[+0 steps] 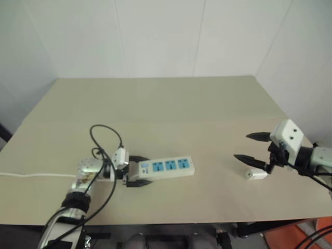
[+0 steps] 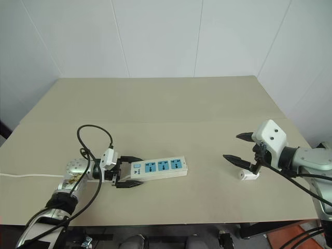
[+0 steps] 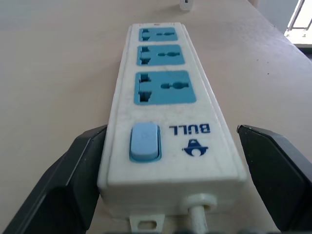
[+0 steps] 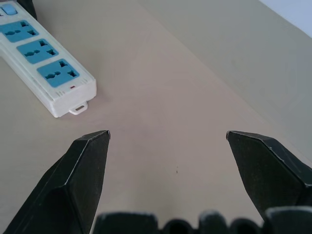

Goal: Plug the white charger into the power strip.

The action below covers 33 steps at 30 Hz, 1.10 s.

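Both sets of fingers stand spread wide and hold nothing. Your left gripper point(image 2: 128, 171) straddles the switch end of the strip point(image 2: 158, 168): one finger point(image 3: 73, 175) sits against its side, the other stands clear. The strip lies flat on the table point(image 2: 171, 109), its cord point(image 2: 26, 175) trailing off to the left. Your right gripper point(image 2: 239, 149) hovers over the charger point(image 2: 249, 175), well apart from the strip.
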### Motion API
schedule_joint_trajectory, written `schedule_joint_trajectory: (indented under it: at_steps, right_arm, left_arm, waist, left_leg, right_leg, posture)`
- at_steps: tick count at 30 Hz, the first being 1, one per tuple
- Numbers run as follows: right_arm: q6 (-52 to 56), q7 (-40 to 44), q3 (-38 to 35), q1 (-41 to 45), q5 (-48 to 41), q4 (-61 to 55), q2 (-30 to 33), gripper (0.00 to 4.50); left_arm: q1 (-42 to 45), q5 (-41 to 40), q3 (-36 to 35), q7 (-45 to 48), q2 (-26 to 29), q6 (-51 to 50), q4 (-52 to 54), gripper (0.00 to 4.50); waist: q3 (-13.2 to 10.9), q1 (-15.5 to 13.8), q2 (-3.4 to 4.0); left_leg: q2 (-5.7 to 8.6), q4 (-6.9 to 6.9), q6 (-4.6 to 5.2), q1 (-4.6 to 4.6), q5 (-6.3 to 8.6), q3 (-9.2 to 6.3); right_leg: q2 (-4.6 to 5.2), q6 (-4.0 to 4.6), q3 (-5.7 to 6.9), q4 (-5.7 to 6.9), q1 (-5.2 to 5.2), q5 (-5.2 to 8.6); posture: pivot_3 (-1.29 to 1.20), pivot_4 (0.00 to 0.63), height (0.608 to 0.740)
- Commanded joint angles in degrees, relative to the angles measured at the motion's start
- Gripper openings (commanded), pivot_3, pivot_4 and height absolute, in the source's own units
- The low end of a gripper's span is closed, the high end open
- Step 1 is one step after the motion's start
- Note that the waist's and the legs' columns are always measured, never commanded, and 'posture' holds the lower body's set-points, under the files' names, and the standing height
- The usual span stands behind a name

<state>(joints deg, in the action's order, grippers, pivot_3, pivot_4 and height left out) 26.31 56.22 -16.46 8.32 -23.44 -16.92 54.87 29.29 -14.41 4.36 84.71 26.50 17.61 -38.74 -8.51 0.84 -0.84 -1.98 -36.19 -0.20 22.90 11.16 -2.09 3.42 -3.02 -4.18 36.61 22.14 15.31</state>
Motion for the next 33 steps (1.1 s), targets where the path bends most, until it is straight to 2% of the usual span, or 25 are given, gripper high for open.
schedule_joint_trajectory:
  at_steps: [1,5,8,9,11,23,28,33]
  right_arm:
    - [0.3,0.0,-2.4,0.5,-1.0,-2.0,1.3,4.5]
    - [0.2,0.1,-2.4,0.5,-1.3,-2.1,1.4,4.5]
    - [0.2,0.0,-2.4,0.7,-1.5,-2.0,1.5,4.5]
    - [0.3,0.0,-2.4,0.8,-1.5,-2.0,1.5,4.5]
    - [0.3,0.1,-2.4,1.0,-1.6,-1.9,1.5,4.5]
    - [0.1,3.7,-0.9,4.5,-1.1,3.7,3.9,4.5]
    - [-6.4,13.2,4.7,6.4,4.3,9.6,12.5,4.5]
    - [-17.3,21.8,14.3,11.3,13.5,15.7,19.5,4.5]
  left_arm:
    - [0.3,0.8,0.2,-0.3,-0.3,1.5,-1.2,4.47]
    - [0.7,1.0,0.4,0.1,-0.7,1.5,-2.3,4.47]
    - [0.9,1.0,0.5,1.3,-0.5,1.7,-3.1,3.89]
    - [0.9,1.0,0.4,1.5,-0.5,1.8,-3.4,3.52]
    - [1.1,0.9,0.2,1.9,-0.4,1.9,-4.0,3.28]
    - [2.0,1.7,0.7,2.6,-0.1,2.1,-4.2,3.28]
    - [1.8,2.1,1.7,3.1,-0.5,2.2,-3.1,3.28]
    - [1.9,2.4,2.3,2.9,-0.8,1.6,-2.8,3.28]
  waist:
    - [0.0,-0.1,0.0]
    - [0.0,-0.1,0.01]
    - [0.0,-0.1,0.02]
    - [0.0,-0.1,0.02]
    - [0.0,-0.1,0.02]
    - [0.0,0.0,0.02]
    - [0.0,0.0,0.04]
    - [0.0,0.0,0.11]
  left_leg:
    - [0.0,0.0,0.0,0.0,0.0,0.0]
    - [0.0,0.0,0.0,-0.04,0.0,0.0]
    - [0.0,-0.01,0.0,-0.05,0.0,0.0]
    - [0.0,-0.01,0.0,-0.05,0.0,0.0]
    - [0.0,0.0,0.0,-0.05,0.0,0.0]
    - [0.0,0.0,0.0,-0.06,0.0,0.0]
    - [0.0,0.04,0.0,-0.05,0.0,0.0]
    - [0.0,0.06,0.0,-0.04,0.0,0.04]
  right_leg:
    - [0.0,-0.05,0.0,0.01,0.0,0.03]
    - [0.0,-0.07,0.0,0.03,-0.02,0.04]
    - [0.0,-0.07,0.0,0.03,-0.03,0.04]
    - [0.0,-0.07,0.0,0.03,-0.03,0.04]
    - [0.0,-0.07,0.0,0.03,-0.03,0.04]
    - [0.0,-0.07,0.0,0.03,-0.03,0.04]
    - [0.01,-0.06,0.0,-0.03,-0.02,0.04]
    - [0.02,-0.08,0.0,-0.11,0.0,0.05]
  posture:
    - [0.0,0.15,0.74]
    - [0.0,0.15,0.74]
    - [0.0,0.15,0.74]
    - [0.0,0.15,0.74]
    - [0.0,0.15,0.74]
    - [0.0,0.15,0.74]
    - [0.0,0.15,0.74]
    - [0.0,0.15,0.74]
